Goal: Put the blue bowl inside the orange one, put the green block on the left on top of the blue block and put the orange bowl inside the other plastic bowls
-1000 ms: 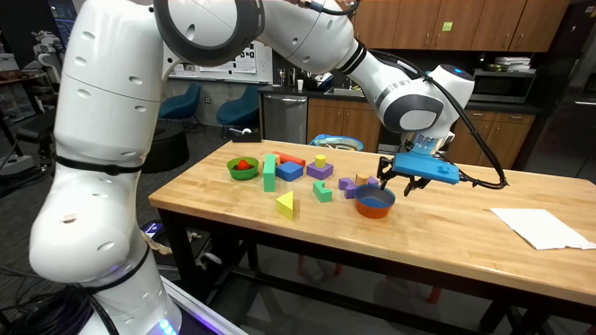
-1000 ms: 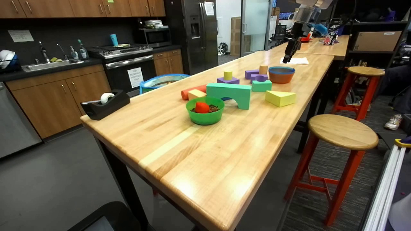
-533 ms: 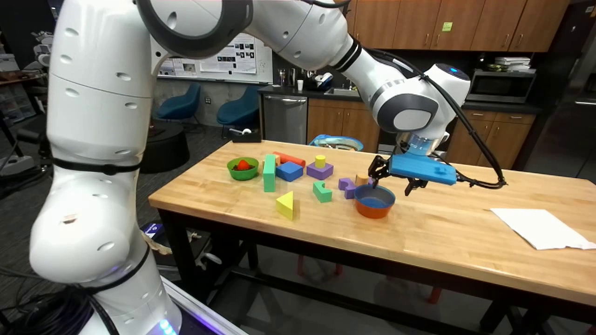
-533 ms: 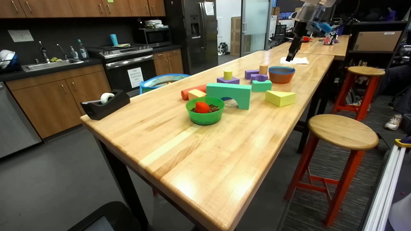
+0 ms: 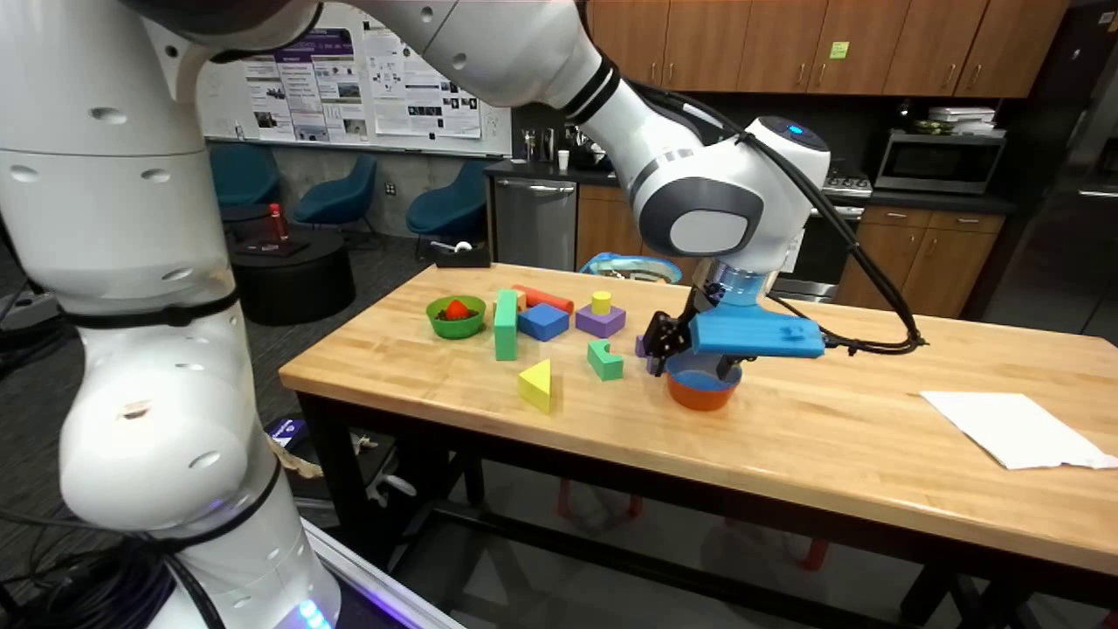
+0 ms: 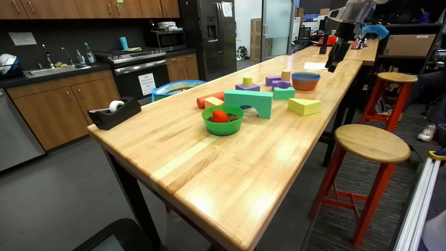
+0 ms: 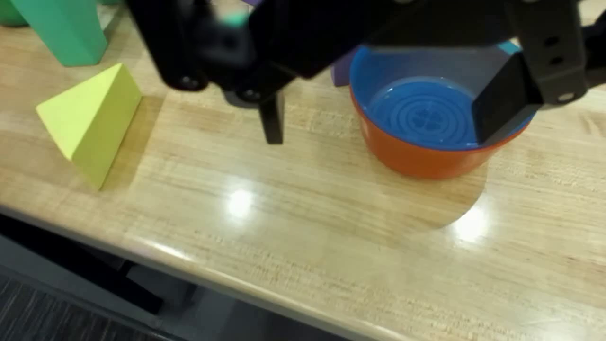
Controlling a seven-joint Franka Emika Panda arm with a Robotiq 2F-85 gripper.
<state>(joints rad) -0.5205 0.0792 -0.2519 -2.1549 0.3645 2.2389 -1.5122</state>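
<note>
The blue bowl sits nested inside the orange bowl; the wrist view also shows the blue bowl within the orange bowl. My gripper is open and empty, above and across the nested bowls. In the wrist view one finger pad overlaps the blue bowl's interior, and the other finger hangs over bare table to its left. The green block, a tall arch, stands beside the blue block. The green bowl holds a red item and brown bits. The orange bowl is reddish.
A yellow-green wedge and a small green notched block lie left of the bowls. Purple blocks and a tan cylinder stand close beside them. A red cylinder, tape dispenser and white paper are farther away.
The gripper has moved left and down in an exterior view, now overlapping the nested bowls. It stays open. The bowls and blocks have not moved.
</note>
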